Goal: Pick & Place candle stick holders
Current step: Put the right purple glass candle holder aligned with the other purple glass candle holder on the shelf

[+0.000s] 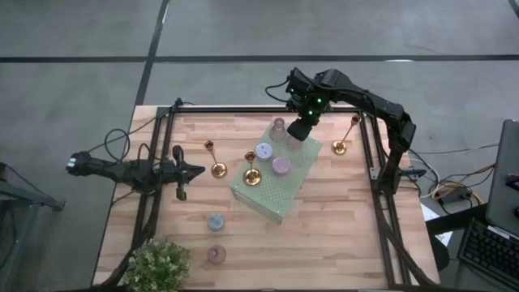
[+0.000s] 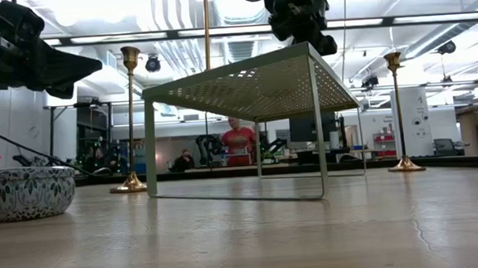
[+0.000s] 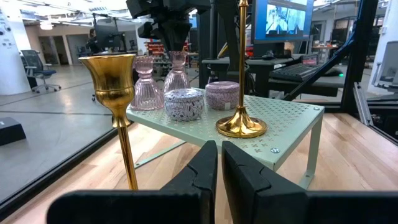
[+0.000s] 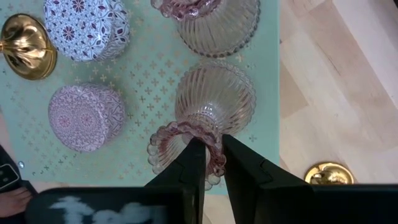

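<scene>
A pale-green dotted riser (image 1: 272, 191) stands mid-table. On it are a gold candlestick (image 1: 252, 174), a lilac holder (image 1: 263, 151), a pink holder (image 1: 281, 165) and two pink ribbed glass holders (image 3: 144, 84). My right gripper (image 4: 214, 158) is shut on the glass holder nearer the riser's far right edge (image 4: 214, 99). Two more gold candlesticks stand on the table, one left of the riser (image 1: 215, 162) and one right of it (image 1: 340, 142). A pale blue holder (image 1: 216, 221) and a pink one (image 1: 216, 254) sit near the front. My left gripper (image 1: 190, 172) is shut and empty, left of the riser. My right gripper pinches the scalloped top rim (image 4: 216, 146) of the pink glass holder, one finger inside its mouth and one outside. The fingers come from above, pointing down. The holder stays upright over the riser's top; whether its base rests there, I cannot tell.
A leafy green plant (image 1: 158, 264) stands at the table's near left corner. A black frame rail (image 1: 369, 154) runs along the table's sides and far edge. Bare wood lies in front of the riser and at the near right.
</scene>
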Robot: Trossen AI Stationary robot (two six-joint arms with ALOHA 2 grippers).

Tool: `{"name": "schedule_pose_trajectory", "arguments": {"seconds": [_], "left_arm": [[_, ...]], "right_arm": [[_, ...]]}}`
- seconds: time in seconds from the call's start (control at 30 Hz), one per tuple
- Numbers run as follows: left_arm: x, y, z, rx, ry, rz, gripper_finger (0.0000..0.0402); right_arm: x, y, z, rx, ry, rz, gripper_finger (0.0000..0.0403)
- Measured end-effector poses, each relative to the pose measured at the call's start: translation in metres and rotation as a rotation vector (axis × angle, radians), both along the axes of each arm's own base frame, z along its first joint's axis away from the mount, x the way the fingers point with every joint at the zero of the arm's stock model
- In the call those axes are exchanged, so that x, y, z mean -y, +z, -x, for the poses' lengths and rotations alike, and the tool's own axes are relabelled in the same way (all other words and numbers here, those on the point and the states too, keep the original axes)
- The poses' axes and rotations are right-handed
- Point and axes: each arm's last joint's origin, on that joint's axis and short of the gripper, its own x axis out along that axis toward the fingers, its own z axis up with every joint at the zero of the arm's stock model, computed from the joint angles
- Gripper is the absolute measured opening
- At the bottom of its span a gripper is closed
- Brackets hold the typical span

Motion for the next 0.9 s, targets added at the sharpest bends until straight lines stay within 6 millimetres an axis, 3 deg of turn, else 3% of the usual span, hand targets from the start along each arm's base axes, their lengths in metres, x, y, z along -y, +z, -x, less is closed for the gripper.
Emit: {"name": "schedule_pose_trajectory", "arguments": {"seconds": [0.47, 0.9], "left_arm": [[0.0000, 0.0000, 0.0000, 0.000, 0.000, 0.000, 0.0028], [0.0000, 0.0000, 0.0000, 0.000, 0.000, 0.000, 0.0028]], "right_arm": [[0.0001, -0.0071, -0.0003, -0.016, 0.008, -0.007, 0.0059], [0.0027, -0.0056, -0.0050, 0.046, 0.032, 0.032, 0.0110]]}}
